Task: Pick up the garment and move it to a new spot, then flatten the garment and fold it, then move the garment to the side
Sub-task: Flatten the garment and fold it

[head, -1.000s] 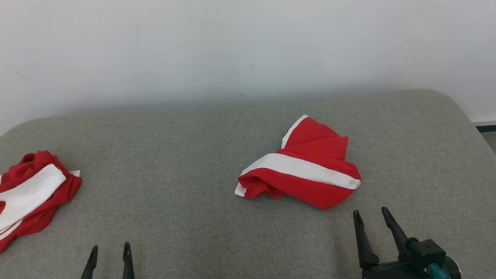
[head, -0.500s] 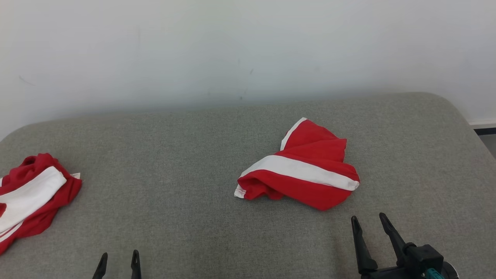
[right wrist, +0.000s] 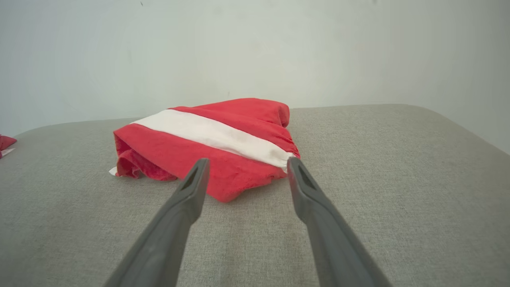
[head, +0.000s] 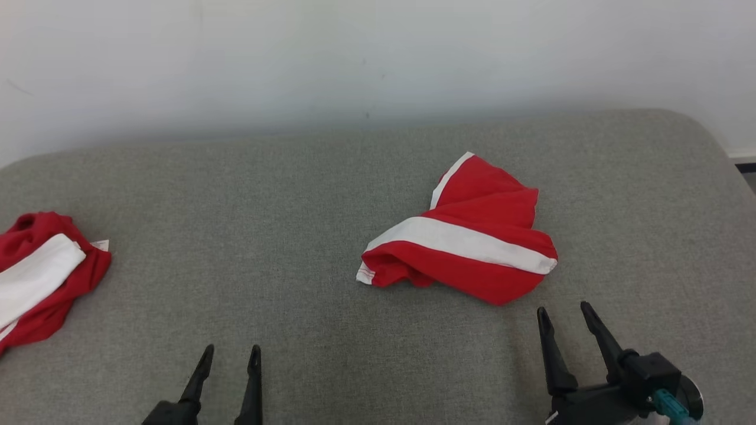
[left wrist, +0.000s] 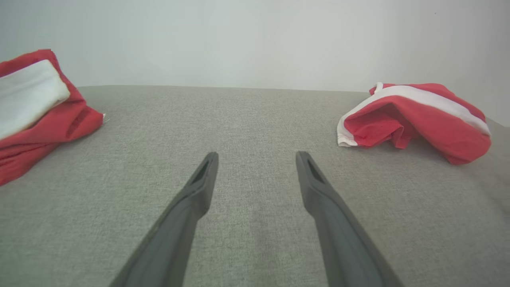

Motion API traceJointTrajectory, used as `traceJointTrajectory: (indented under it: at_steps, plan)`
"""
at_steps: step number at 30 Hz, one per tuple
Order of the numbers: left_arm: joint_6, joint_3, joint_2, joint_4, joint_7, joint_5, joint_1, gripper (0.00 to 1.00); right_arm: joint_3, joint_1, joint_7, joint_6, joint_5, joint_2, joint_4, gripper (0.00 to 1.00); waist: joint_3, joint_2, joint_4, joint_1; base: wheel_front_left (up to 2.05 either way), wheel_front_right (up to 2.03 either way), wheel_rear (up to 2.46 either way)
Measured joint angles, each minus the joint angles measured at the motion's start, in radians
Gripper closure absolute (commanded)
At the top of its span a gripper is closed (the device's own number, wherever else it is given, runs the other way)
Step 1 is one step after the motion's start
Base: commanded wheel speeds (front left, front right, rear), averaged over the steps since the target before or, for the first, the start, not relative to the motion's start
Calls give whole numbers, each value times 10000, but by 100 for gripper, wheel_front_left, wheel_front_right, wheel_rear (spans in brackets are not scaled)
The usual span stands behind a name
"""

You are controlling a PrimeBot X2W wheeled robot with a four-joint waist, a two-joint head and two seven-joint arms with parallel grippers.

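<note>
Head view: garment [head: 460,236] seemingly mid cushion [head: 266,236].

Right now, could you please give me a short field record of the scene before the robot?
surface: grey woven fabric pad
target: crumpled red garment with a white stripe, right of centre, untouched
other: second red and white garment, far left
left claw: open, empty, over bare pad
right claw: open, empty, just short of the striped garment

Plain white wall [head: 378,53] behind a grey fabric-covered surface [head: 283,224] with rounded corners.
</note>
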Motion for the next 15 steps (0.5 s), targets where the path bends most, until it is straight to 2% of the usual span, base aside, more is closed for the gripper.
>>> traceJointTrajectory:
  at_steps: [5,8,15]
  plan:
    - [0,-683,-2,230,0,-301,-844,0,119,-493,0,0,81,-148,-161,0,681,0,-47,1,0,0,0]
    - [-2,-1118,-8,548,0,-849,-1629,0,224,-705,0,0,94,-299,-251,0,1134,1,-91,1,0,0,0]
    - [19,-2247,-17,2370,-2,-1695,-3568,0,481,-1205,0,0,213,-447,-328,0,2088,1,-318,2,0,0,0]
